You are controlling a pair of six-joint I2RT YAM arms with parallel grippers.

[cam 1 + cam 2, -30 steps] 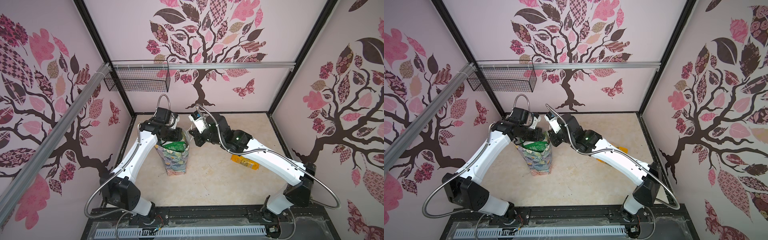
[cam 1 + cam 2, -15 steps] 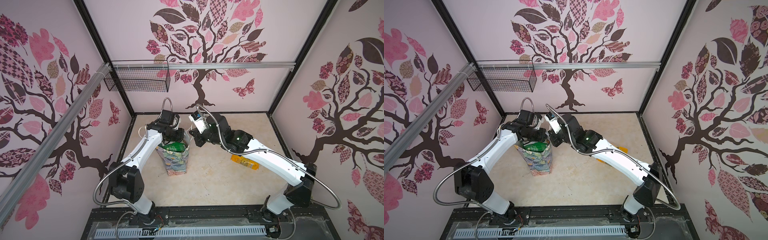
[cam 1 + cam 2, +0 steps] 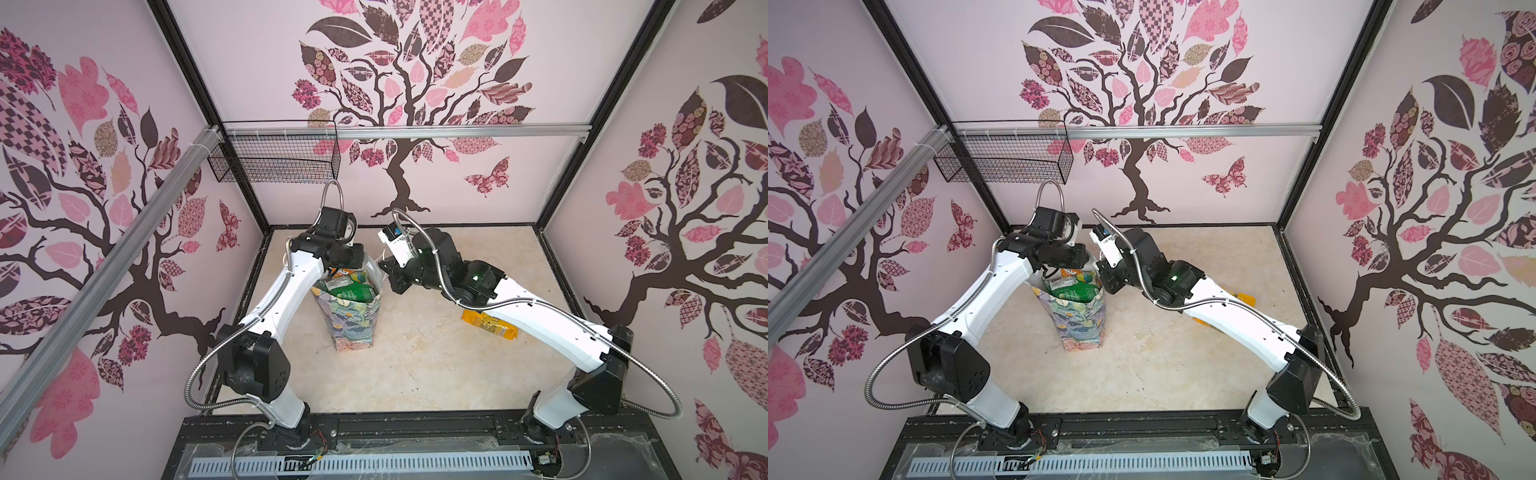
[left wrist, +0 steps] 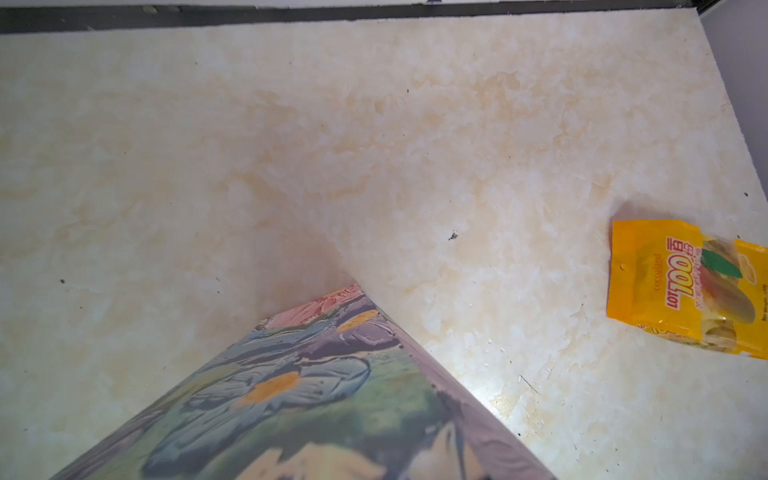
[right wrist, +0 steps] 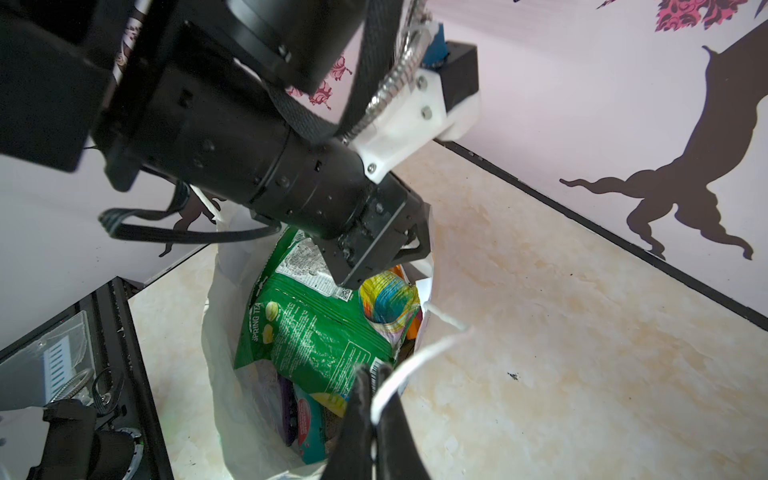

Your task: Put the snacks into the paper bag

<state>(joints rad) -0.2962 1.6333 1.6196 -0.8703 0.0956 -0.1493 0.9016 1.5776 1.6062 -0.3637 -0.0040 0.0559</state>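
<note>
Both top views: bright, even, diffuse light, looks overhead. No hard shadows, only faint soft shade on table [image 3: 415, 365] beside bag [image 3: 353, 328] & under arms. Sharp overall. Wide-angle warp: corner posts [image 3: 185, 62] splay outward twd frame edges.

Left wrist view: table well lit, w/ white glare patch just beside bag & soft shadow at bag's far corner. Bag side v. close to lens, soft/out of focus. Yellow packet [image 4: 681, 291] print readable.

Right wrist view: left arm [image 5: 249, 145] near lens, dark, little detail. Bag's white inside mostly in dull grey shade. Green packet [image 5: 316, 328] has small shiny spots. Right gripper [image 5: 374, 374] blurred at frame edge.
</note>
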